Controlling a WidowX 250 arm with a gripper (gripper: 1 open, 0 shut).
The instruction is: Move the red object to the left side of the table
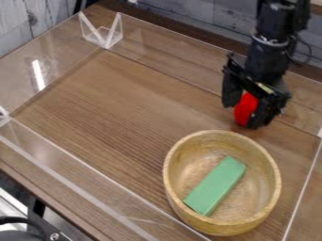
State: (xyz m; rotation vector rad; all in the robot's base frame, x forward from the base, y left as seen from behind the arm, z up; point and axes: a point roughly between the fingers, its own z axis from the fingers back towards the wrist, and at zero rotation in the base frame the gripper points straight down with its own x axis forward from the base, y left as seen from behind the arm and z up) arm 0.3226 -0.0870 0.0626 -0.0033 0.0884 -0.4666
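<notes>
Gripper (251,106) points down, fingers apart on either side of the red object (249,109); its orientation is hidden. Block (217,184) lies in bowl (178,162).

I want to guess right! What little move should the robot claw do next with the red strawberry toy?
Probably squeeze shut. The black gripper is open and pointing down, with its fingers on either side of the small round red strawberry toy on the brown wooden table, so gripping looks like the next step.

- The bowl (224,182) sits on the counter (113,104).
- The block (217,184) lies in the bowl.
- The red object (249,109) lies behind the bowl, between the hand's (253,98) fingers.
</notes>
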